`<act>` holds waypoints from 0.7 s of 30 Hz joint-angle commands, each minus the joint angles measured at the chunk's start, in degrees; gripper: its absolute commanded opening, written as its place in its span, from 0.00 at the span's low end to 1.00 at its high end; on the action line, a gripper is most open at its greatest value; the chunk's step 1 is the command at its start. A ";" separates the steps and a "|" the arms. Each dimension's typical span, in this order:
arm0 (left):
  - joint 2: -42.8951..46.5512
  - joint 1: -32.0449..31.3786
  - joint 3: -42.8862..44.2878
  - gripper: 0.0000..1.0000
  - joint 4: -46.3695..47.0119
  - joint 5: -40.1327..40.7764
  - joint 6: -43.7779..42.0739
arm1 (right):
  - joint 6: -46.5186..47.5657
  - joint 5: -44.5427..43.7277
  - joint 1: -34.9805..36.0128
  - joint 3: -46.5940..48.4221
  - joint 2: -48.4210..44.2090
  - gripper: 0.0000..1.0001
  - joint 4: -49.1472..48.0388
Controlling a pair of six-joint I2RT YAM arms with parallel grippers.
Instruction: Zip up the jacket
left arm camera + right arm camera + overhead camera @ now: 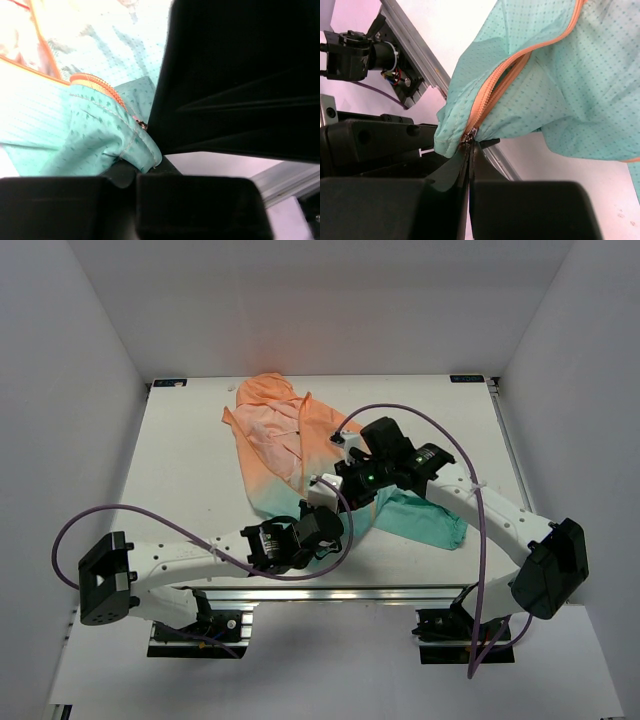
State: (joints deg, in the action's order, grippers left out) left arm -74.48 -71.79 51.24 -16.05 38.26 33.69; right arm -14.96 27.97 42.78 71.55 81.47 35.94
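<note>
Roughly in the middle of the white counter (180,460) lay the jacket (290,440), its peach-orange hood (270,390) toward the upper centre of the top view and its teal hem (420,520) spread toward the lower right. The left arm (190,555) extended from the lower left and the right arm (480,505) from the lower right, and both ended over the teal cloth near the centre of the frame. In the right wrist view the right jaws were pressed together on the pull of the small metal slider at the foot of the orange zipper (520,60). Partway up, a dark gap showed between the two tapes. In the left wrist view the left jaws pinched a folded corner of the hem. A short run of orange zipper tape lay along the top of the fold, and the cloth was tucked against the broad black finger (240,75) on the right of the frame. An aluminium rail (420,50) crossed the upper left of the right wrist view.
</note>
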 commanded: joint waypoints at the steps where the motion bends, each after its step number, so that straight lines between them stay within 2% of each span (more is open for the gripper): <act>1: 1.61 -0.02 0.79 0.00 3.94 3.04 1.28 | -0.51 3.06 1.16 0.43 -1.23 0.00 -0.26; 6: 6.18 -0.02 -2.19 0.00 2.96 2.44 1.99 | -0.16 -1.15 1.16 0.26 -0.88 0.00 0.62; 12: 14.88 -0.02 -8.61 0.00 0.95 -2.57 4.09 | -0.42 -13.98 1.16 3.42 1.23 0.00 2.20; 16: 18.05 -0.02 -10.98 0.00 -0.65 -7.49 5.68 | -0.33 -20.48 1.16 6.14 3.25 0.00 3.00; 21: 18.49 -0.11 -14.50 0.00 2.07 -16.36 7.87 | -0.07 -21.21 1.16 6.67 4.57 0.00 1.94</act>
State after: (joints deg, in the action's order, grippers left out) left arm -57.25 -71.68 38.37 -14.57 28.84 39.38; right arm -16.08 14.35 45.45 75.99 85.19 37.63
